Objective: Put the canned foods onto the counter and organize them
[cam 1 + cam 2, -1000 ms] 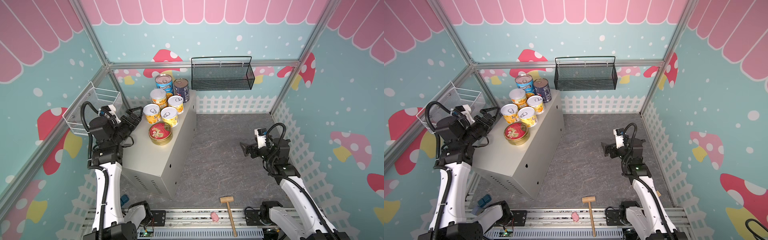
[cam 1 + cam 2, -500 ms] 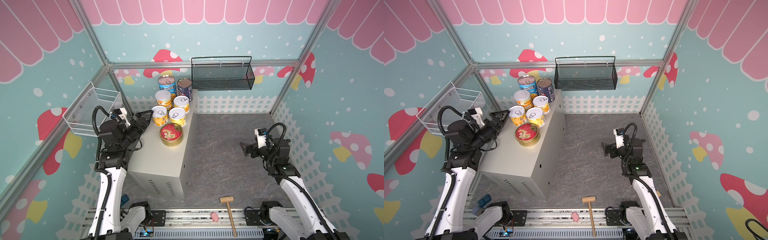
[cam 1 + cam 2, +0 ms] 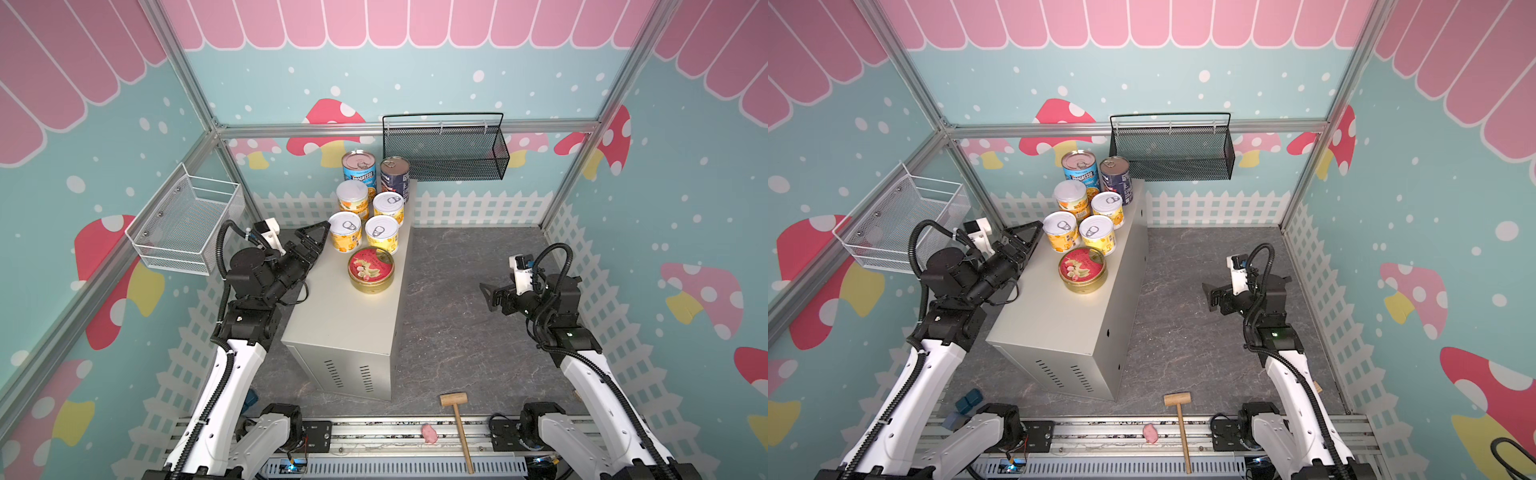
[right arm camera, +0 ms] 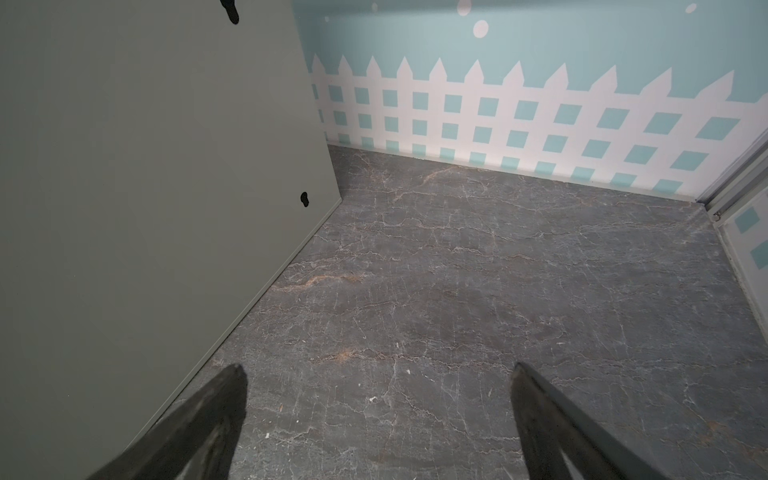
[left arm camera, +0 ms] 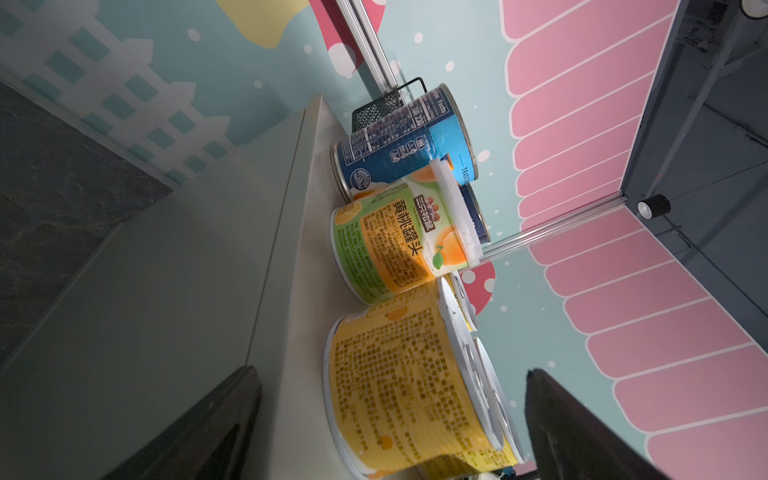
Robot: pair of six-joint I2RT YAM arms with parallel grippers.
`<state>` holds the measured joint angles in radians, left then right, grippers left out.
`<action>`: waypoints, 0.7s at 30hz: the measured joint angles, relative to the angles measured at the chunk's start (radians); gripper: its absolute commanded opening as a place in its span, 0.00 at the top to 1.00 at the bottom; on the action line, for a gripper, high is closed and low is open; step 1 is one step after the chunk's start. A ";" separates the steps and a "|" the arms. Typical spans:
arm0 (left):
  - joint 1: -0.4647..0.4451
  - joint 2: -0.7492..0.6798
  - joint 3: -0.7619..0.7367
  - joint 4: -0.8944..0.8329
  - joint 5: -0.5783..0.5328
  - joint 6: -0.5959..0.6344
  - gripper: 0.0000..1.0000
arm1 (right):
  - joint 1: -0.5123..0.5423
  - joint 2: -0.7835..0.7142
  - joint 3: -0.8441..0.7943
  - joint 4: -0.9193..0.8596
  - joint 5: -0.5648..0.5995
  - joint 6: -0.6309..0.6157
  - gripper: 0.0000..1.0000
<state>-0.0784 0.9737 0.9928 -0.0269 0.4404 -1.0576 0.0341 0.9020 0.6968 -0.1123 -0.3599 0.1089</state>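
Note:
The counter is a long beige-grey box standing on the floor, left of centre in both top views. All the canned foods stand on its far half. The light-blue Progresso can and the navy can are at the back. Several short yellow cans come in front of them, and the red-lidded tin is nearest. My left gripper is open, its tips just short of the near-left yellow can and holding nothing. My right gripper hangs open above the floor, empty.
A black mesh basket hangs on the back wall beside the tall cans. A white wire basket hangs on the left wall behind my left arm. A wooden mallet and a small pink toy lie by the front rail.
The counter has slid and swung to the right with all the cans standing on it. My left arm has moved right along with it. The right arm has stayed still.

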 measured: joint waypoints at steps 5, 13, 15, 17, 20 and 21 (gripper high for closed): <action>-0.022 0.008 0.001 0.012 0.007 -0.016 0.01 | 0.000 0.000 0.000 -0.004 0.000 -0.001 0.01; 0.106 0.001 0.080 -0.156 0.114 0.054 0.01 | 0.000 0.000 0.000 -0.014 -0.001 -0.003 0.00; 0.158 0.002 0.110 -0.207 0.121 0.097 0.01 | 0.000 0.000 0.000 -0.015 -0.004 -0.004 0.01; 0.195 0.006 0.140 -0.251 0.124 0.146 0.01 | 0.000 0.000 0.000 -0.015 -0.008 -0.004 0.00; 0.219 0.032 0.176 -0.298 0.127 0.214 0.01 | 0.000 0.000 0.000 -0.015 -0.014 -0.004 0.00; 0.222 0.045 0.185 -0.310 0.123 0.236 0.01 | 0.000 0.000 0.000 -0.015 -0.015 -0.004 0.01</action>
<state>0.1440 1.0191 1.1774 -0.3370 0.5636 -0.8219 0.0341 0.9020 0.6971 -0.1276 -0.3752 0.1051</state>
